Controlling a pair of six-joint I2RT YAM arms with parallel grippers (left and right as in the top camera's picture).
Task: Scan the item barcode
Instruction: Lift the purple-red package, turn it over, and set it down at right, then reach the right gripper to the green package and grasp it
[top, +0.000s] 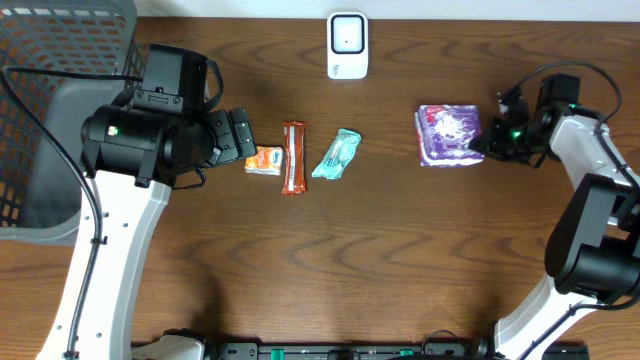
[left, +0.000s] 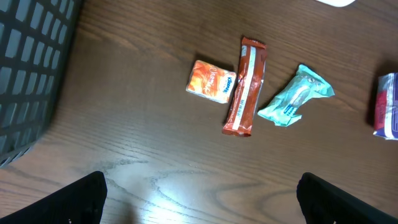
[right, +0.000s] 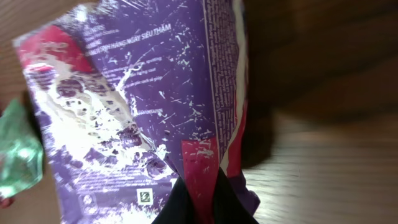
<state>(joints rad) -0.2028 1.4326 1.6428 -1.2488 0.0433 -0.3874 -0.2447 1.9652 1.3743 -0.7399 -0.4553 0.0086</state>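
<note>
Purple packet (top: 449, 135), one, pinched by right fingers (right: 174, 208); left fingers (left: 81, 199) spread; three smaller packets (top: 264, 161) (top: 292, 157) (top: 336, 154) mid-table.

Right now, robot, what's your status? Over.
Right tool shut on pack, at its edge. Left tool open, empty. Nothing between pack and scanner.

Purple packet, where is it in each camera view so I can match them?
Overhead: the purple packet right of centre, at the right claw.
Left wrist: cut off at the right edge.
Right wrist: fills most of the frame.
Shared landmark: the teal wrapper, left of the packet in all three.
</note>
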